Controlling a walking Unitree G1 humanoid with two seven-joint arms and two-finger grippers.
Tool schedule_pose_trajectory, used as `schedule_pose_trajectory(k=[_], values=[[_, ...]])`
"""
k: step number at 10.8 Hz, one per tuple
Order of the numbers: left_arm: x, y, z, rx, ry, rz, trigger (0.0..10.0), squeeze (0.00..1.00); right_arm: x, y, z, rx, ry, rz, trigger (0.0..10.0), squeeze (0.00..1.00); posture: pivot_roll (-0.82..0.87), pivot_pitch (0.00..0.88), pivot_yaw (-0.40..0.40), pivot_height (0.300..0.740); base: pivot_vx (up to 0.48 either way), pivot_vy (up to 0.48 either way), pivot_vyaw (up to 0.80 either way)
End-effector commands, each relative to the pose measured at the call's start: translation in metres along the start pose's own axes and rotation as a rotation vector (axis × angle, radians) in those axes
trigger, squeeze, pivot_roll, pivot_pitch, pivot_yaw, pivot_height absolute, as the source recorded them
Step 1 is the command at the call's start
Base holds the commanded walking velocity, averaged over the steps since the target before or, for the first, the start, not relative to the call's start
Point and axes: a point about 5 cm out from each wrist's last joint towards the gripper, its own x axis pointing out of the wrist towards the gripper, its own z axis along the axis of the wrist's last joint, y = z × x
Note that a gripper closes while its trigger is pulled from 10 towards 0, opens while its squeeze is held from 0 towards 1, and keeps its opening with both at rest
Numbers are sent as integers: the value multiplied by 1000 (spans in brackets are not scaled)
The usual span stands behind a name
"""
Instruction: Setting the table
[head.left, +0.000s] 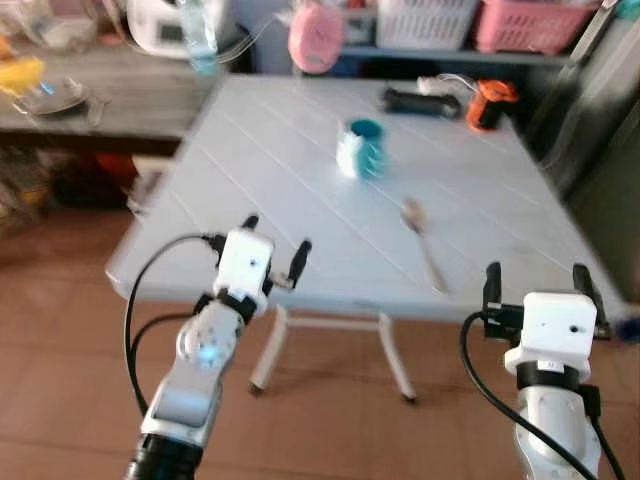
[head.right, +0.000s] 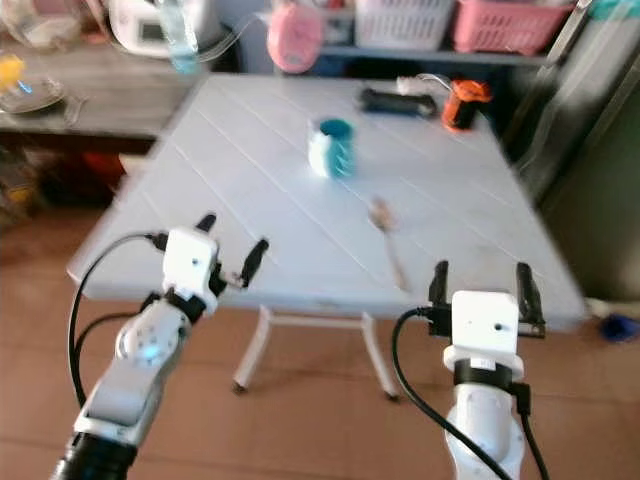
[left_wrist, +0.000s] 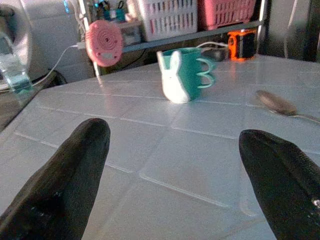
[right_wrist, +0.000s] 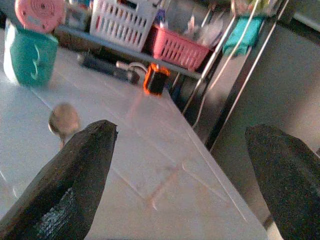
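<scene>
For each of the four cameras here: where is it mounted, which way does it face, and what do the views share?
Left eye view: head, looking down at the table; left gripper and right gripper raised before it.
Right eye view: same scene, slightly shifted.
Left wrist view: along its open fingers toward the mug and spoon.
Right wrist view: along its open fingers toward the table's far right corner.
All show mug and spoon.

Near table (head.left: 300, 250) half bare; mug (head.left: 361, 148), spoon (head.left: 424, 240) seemingly only mid-table obstacles.
</scene>
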Motion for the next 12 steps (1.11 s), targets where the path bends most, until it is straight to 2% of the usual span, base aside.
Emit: schedule_pose_trajectory(k=[1, 3, 4, 5, 7, 8, 9, 10, 11, 12], values=[[0, 3, -1, 9, 6, 8, 10000, 0, 0, 1, 3, 1, -12, 7, 10000, 0, 102, 117, 3, 740, 0, -341, 0], [2, -1, -2, -12, 0, 9, 10000, 0, 2, 1, 3, 24, -8, 9, 10000, 0, 99, 116, 2, 740, 0, -163, 0], [4, -3, -7, -18, 35, -39, 10000, 0, 10, 1, 6, 47, -19, 27, 10000, 0, 99, 115, 3, 740, 0, 0, 0], [8, -5, -13, -64, 72, -110, 10000, 0, 21, 4, 9, 71, -13, 64, 10000, 0, 98, 116, 7, 740, 0, 0, 0], [12, -7, -13, -56, 99, -250, 10000, 0, 35, 19, 16, 124, -3, 168, 10000, 0, 97, 118, 3, 740, 0, 0, 0], [14, -8, -11, -68, 106, -326, 10000, 0, 44, 36, 20, 204, 8, 232, 10000, 0, 96, 120, 4, 740, 0, 0, 0], [18, -8, -10, -68, 104, -333, 10000, 0, 50, 45, 22, 240, 6, 255, 10000, 0, 101, 127, 3, 740, 0, 0, 0], [19, -6, -7, -74, 99, -351, 10000, 0, 63, 57, 26, 277, 13, 283, 10000, 0, 109, 129, 3, 740, 0, 0, 0], [16, -5, -5, -64, 102, -409, 10000, 0, 75, 62, 25, 317, 48, 295, 10000, 0, 121, 137, 0, 740, 0, 0, 0], [11, 2, -3, -10, 102, -454, 10000, 0, 89, 65, 20, 349, 99, 299, 10000, 0, 154, 147, -6, 740, 0, 0, 0]])
